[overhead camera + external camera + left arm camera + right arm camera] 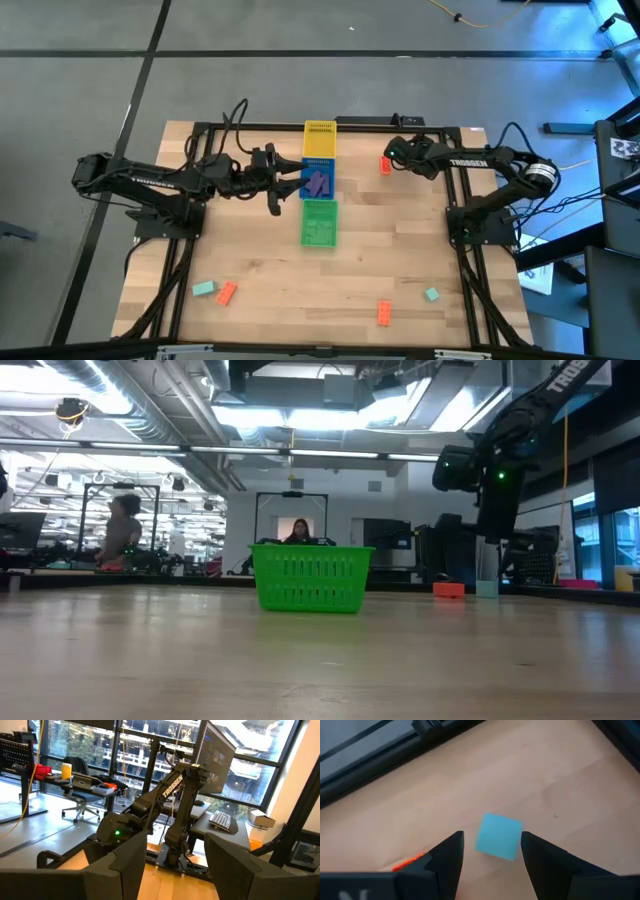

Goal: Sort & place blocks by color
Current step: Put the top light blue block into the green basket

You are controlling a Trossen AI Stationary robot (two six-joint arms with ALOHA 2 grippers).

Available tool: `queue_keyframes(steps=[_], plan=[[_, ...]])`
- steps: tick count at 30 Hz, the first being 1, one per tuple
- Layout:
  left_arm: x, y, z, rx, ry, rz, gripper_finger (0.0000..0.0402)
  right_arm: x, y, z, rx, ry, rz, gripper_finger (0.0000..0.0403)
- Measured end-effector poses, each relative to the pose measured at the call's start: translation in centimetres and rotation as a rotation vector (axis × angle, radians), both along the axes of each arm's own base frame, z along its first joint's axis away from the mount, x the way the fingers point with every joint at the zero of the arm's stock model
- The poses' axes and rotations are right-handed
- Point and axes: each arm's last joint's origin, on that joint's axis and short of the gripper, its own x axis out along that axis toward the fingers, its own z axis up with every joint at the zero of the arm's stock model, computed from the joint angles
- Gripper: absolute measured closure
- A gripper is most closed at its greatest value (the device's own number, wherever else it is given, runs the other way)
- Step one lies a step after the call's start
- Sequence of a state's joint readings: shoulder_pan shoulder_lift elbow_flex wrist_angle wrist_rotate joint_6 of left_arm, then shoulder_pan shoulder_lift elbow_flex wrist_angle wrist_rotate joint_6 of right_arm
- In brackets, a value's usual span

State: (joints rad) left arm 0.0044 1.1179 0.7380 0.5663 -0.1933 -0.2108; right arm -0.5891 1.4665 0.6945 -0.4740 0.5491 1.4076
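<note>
"TROSSEN" in white on the right arm's forearm, readable in high and left wrist views; right gripper (490, 857) spread wide over a teal block (498, 836) lying on the table between its fingers, not gripped; orange-red block (385, 165) just beside it; left gripper (274, 180) open, empty, at 9 o'clock of the blue tray (318, 177), purple blocks (319, 182) inside; yellow tray (319, 141) at 12, green tray (319, 222) at 6; loose blocks near the front edge.

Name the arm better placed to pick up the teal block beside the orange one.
Right. Its open gripper straddles the teal block; the left gripper is off by the blue tray.
</note>
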Motion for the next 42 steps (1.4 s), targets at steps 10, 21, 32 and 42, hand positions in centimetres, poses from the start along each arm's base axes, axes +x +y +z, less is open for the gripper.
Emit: queue_keyframes(steps=[10, 21, 32, 42], plan=[[0.0, 0.0, 0.1, -0.024, -0.011, -0.005, 0.0211, 0.1, -0.4, -0.9, 0.022, 0.041, -0.014, 0.0202], [0.0, 0.0, 0.1, -0.025, -0.016, -0.005, 0.0211, 0.4, -0.6, -2.5, 0.057, 0.08, -0.014, 0.0202], [0.0, 0.0, 0.1, -0.025, -0.016, -0.005, 0.0211, 0.4, -0.6, -2.5, 0.035, 0.095, -0.018, 0.0202], [0.0, 0.0, 0.1, -0.025, -0.016, -0.005, 0.021, 0.3, -0.6, -2.5, 0.04, 0.103, -0.015, 0.0248]])
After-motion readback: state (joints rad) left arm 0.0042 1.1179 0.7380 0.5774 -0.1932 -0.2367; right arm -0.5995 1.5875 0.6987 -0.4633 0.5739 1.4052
